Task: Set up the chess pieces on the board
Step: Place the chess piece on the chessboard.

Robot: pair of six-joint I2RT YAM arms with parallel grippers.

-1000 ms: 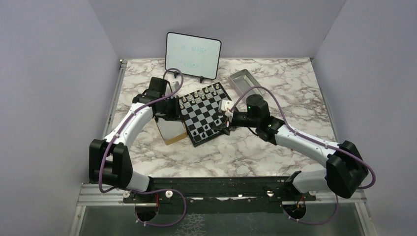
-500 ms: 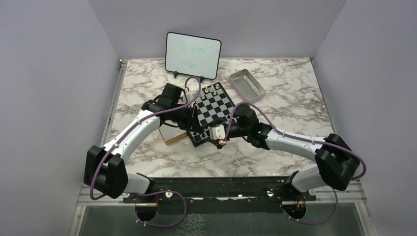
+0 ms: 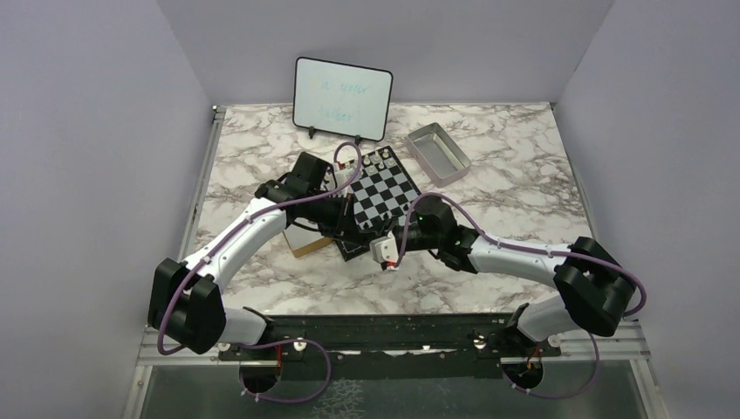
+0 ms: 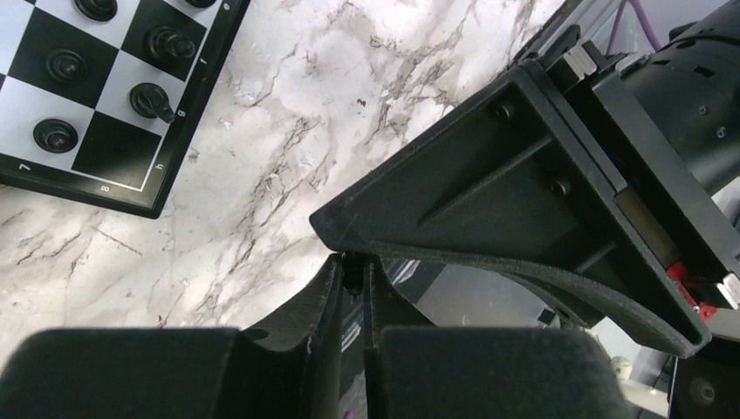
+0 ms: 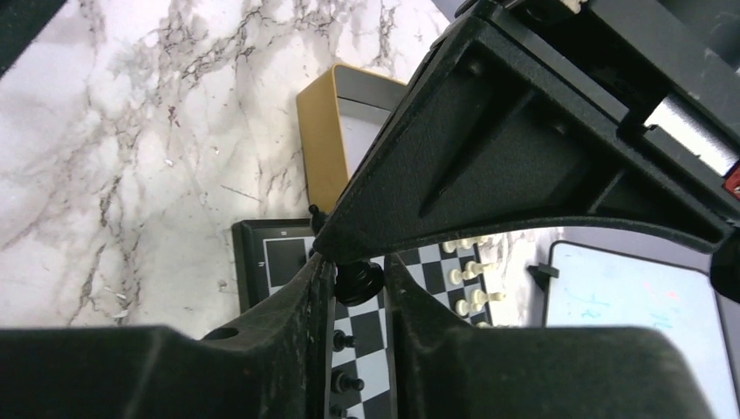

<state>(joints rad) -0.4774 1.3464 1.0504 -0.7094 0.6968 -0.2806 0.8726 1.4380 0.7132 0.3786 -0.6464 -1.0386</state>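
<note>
A black chess piece [image 5: 359,281] hangs in the air off the near-left corner of the board [image 3: 384,188], held from both sides. My left gripper [image 4: 353,264] is shut on its thin top end. In the right wrist view my right gripper [image 5: 356,278] has its fingers against both sides of the piece's round base. In the top view the two grippers meet over the board's near-left corner, left gripper [image 3: 342,223], right gripper [image 3: 366,241]. Several black pieces [image 4: 148,100] stand in the board's corner squares by the rim [image 4: 196,92]. Others [image 5: 346,340] show between my right fingers.
Pale chess figures [image 3: 371,161] line the board's far edge. A tan wooden box [image 3: 301,240] stands just left of the board, under my left arm. A grey metal tray [image 3: 438,153] lies at the back right, and a whiteboard [image 3: 342,98] stands at the back.
My left arm swung from the box over to the board's near-left corner. My right gripper came down to the near-left, met it and closed its fingers on the piece.
</note>
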